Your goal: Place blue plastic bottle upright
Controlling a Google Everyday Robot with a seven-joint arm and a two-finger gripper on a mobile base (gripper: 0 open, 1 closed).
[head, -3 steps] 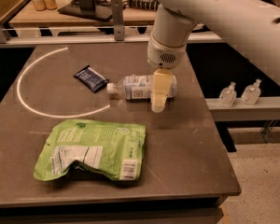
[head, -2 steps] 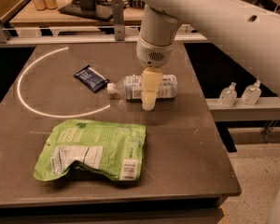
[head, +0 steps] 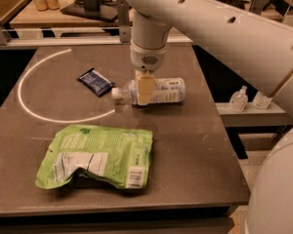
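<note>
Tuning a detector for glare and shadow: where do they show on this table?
Camera view: warm light; a bright white arc curves across the table's left half, reflection or marking I cannot tell. Camera view again: the green pouch casts a dark shadow under its front edge; the gripper, down over the lying blue plastic bottle, casts little.

A green pouch lies flat near the bench's front edge. A dark blue packet lies within a white arc toward the far-left corner. Two pump bottles stand beyond the right edge. The gripper hangs over mid-bench.
</note>
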